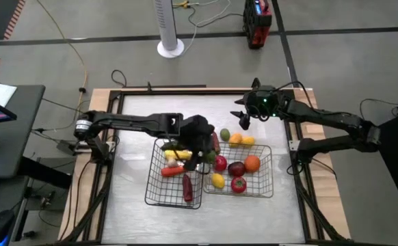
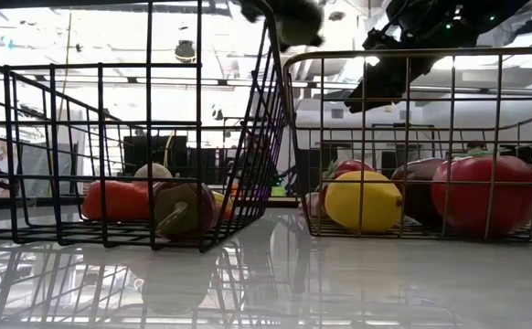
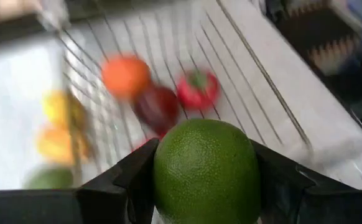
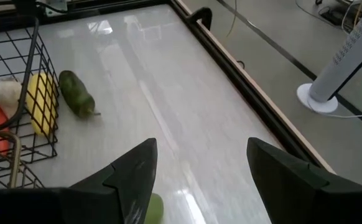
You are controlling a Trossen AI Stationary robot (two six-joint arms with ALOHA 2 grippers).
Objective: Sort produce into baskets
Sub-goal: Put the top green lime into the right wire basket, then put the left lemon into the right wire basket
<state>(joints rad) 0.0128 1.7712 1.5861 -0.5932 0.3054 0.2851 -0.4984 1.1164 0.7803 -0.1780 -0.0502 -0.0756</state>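
Note:
My left gripper [image 1: 200,143] is shut on a round green fruit [image 3: 206,171] and hangs above the seam between the two wire baskets; it also shows at the top of the low view [image 2: 289,18]. The left basket [image 1: 159,195] holds long red, orange and yellow pieces. The right basket [image 1: 267,191] holds a tomato [image 2: 481,192], a lemon [image 2: 362,201], an orange [image 1: 252,162] and a maroon piece [image 1: 236,168]. My right gripper [image 4: 199,168] is open and empty above the table's far side [image 1: 242,117]. My left gripper pinches the round green fruit by two opposite sides [image 3: 163,168] between its two fingers [image 3: 137,177]. The fingers come from above, slanting down. The fruit is lifted clear, above the baskets.
A round green piece [image 1: 224,134] and two yellow-orange pieces [image 1: 240,140] lie on the table just beyond the right basket's far rim. A long green piece [image 4: 75,93] lies on the table beside the left basket's far side. A black frame [image 1: 206,89] rims the table.

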